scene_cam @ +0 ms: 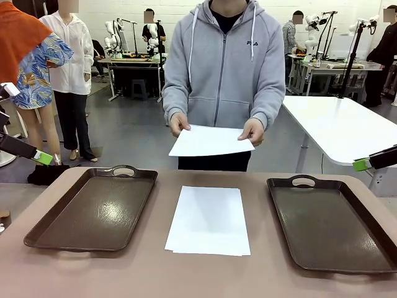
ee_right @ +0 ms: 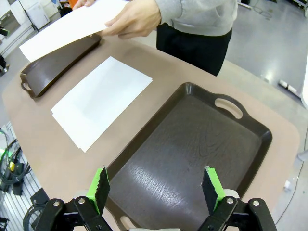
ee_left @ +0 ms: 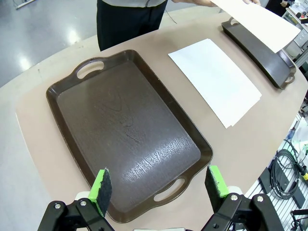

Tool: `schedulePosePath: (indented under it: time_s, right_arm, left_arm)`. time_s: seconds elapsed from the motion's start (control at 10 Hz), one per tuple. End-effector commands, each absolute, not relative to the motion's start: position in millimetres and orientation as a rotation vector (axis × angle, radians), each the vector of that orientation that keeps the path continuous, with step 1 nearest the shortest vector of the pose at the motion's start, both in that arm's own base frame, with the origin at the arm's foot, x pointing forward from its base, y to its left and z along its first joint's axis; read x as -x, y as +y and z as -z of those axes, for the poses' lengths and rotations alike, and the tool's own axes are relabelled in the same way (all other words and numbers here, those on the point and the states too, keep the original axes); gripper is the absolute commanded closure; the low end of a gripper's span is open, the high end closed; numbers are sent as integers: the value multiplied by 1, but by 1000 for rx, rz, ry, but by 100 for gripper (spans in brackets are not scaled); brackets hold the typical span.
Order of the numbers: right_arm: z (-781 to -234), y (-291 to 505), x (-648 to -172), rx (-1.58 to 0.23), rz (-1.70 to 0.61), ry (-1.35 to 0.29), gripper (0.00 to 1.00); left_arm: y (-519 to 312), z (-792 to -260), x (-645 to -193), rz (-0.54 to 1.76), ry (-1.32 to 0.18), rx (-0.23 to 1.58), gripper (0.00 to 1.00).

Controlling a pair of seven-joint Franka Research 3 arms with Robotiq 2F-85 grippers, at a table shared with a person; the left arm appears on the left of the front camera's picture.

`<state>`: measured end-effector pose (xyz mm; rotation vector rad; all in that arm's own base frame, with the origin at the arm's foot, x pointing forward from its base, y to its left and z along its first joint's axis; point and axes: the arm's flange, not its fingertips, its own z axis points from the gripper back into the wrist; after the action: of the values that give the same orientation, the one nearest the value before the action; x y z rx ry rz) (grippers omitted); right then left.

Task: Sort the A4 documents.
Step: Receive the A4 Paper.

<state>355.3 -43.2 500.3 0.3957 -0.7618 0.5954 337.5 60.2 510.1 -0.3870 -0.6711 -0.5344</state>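
left gripper [ee_left: 159,182]: jaws wide apart, empty, above left tray [ee_left: 125,125] | right gripper [ee_right: 155,180]: apart, empty, above right tray [ee_right: 192,154] | A4 documents [scene_cam: 208,220]: stacked on table [scene_cam: 155,273] between trays, well apart from both grippers | one sheet [scene_cam: 211,141]: in person's hands [scene_cam: 254,130]

wall [scene_cam: 124,7] — white brick | floor [scene_cam: 136,133] — grey, shiny | white table [scene_cam: 347,124] at right | workbenches [scene_cam: 130,60] far behind

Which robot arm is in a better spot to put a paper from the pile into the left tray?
Probably the left: the left gripper hangs open above the left tray, which lies next to the paper stack. The right gripper is open over the other tray.
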Motion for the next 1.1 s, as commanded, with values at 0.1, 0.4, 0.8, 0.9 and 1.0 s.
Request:
schedulePosePath:
  time_s: [0.1, 0.4, 0.8, 0.9, 1.0]
  right_arm:
    - [-498, -43, -357, -408, -596, -762, 0]
    - [-498, -43, -357, -408, -596, -762, 0]
    - [-498, -43, -357, -408, -596, -762, 0]
    - [-498, -43, -357, -408, -596, -762, 0]
    - [-498, -43, -357, -408, -596, -762, 0]
  left_arm:
    - [60, -509, -338, 536, -674, 397, 0]
    - [60, -509, -338, 536, -674, 397, 0]
    - [60, -509, -338, 536, -674, 397, 0]
    - [60, -509, -338, 536, -674, 397, 0]
    - [60, -509, -338, 536, -674, 397, 0]
